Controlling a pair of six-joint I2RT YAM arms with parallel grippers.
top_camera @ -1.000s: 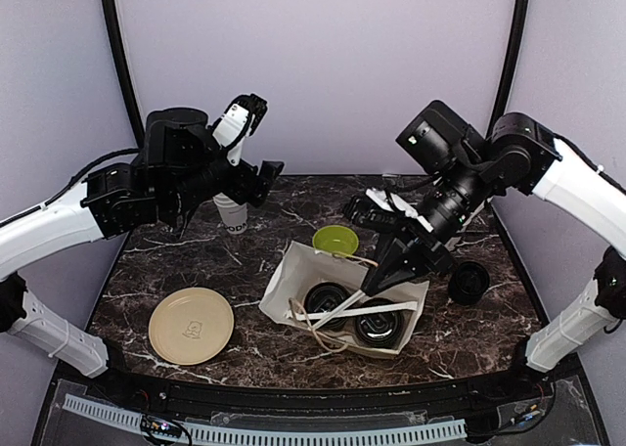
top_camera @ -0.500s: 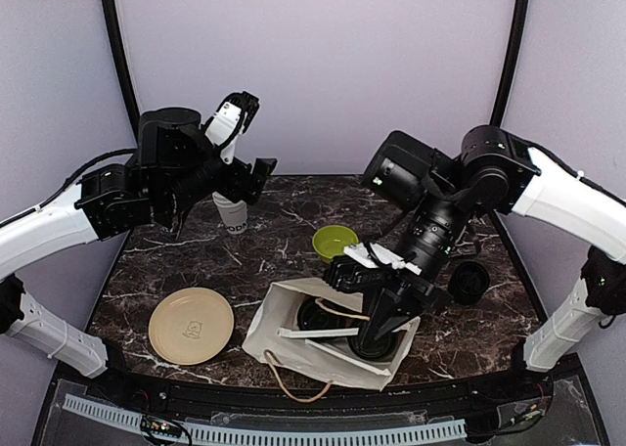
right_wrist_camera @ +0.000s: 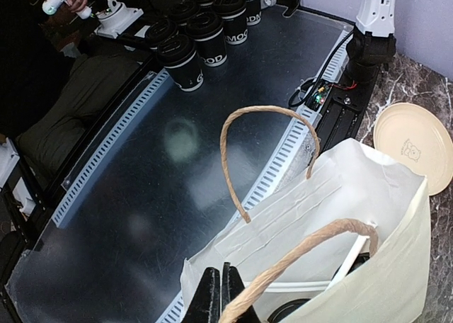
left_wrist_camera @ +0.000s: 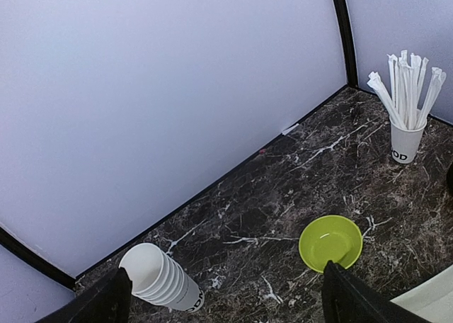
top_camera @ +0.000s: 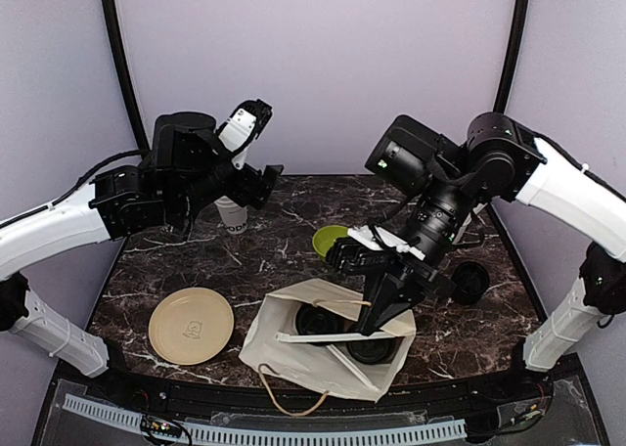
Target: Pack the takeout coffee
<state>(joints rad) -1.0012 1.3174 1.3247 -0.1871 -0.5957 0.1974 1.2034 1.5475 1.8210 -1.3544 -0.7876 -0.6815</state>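
A white paper bag [top_camera: 293,353] lies tipped near the front edge, and two black lids of takeout coffee [top_camera: 323,319] show in its mouth. A round black object lies on the table to the right of the bag. My right gripper [top_camera: 377,314] is at the bag's mouth. In the right wrist view its fingers [right_wrist_camera: 221,295] are shut, and the bag's tan handle [right_wrist_camera: 311,248] lies across them. I cannot tell whether the handle is pinched. My left gripper [top_camera: 262,148] hangs open and empty, high above the back left of the table.
A stack of lidless white cups [left_wrist_camera: 159,277], a green bowl [left_wrist_camera: 330,241] and a cup of straws [left_wrist_camera: 407,110] stand on the marble. A beige plate [top_camera: 192,325] lies front left. Several more lidded cups [right_wrist_camera: 205,32] sit beyond the table's near edge.
My right gripper has dragged the bag toward the near edge and tipped it over more. The left arm has shifted slightly and stays open.
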